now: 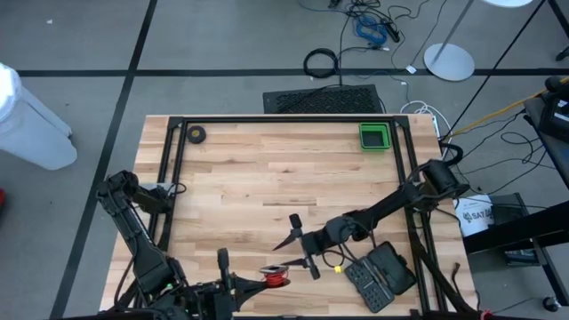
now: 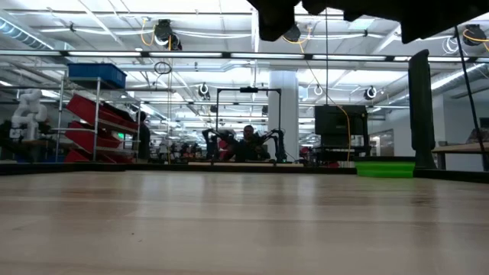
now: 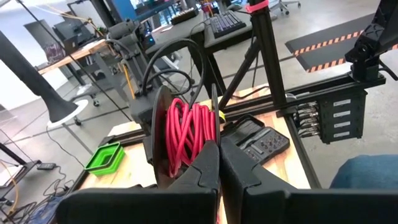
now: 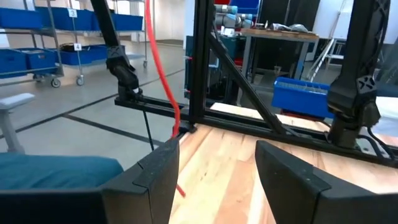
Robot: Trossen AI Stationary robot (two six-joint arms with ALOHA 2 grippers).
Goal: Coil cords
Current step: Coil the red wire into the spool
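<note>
Two dark arms reach over the wooden table (image 1: pixel 267 178) in the high view: the left gripper (image 1: pixel 267 276) sits at the near edge, pinched tight on the red cord (image 1: pixel 278 278), which is wound on its black reel, while the right gripper (image 1: pixel 300 242) hangs just beside it toward the table's middle, fingers spread wide and empty. A black keypad-like device (image 1: pixel 380 276) lies near the right arm, a green bin (image 1: pixel 374 136) sits at the far right corner, and a small black roll (image 1: pixel 196 134) at the far left. The low view shows only bare tabletop (image 2: pixel 244 221) and the green bin (image 2: pixel 385 168) — dark arm parts cross its upper edge. In the left wrist view, the closed fingers (image 3: pixel 208 168) clamp the reel (image 3: pixel 163 140) with red coils (image 3: pixel 186 134) bunched against it. In the right wrist view, the fingers (image 4: pixel 158 171) stand far apart — a red strand (image 4: pixel 163 74) hangs beyond them.
</note>
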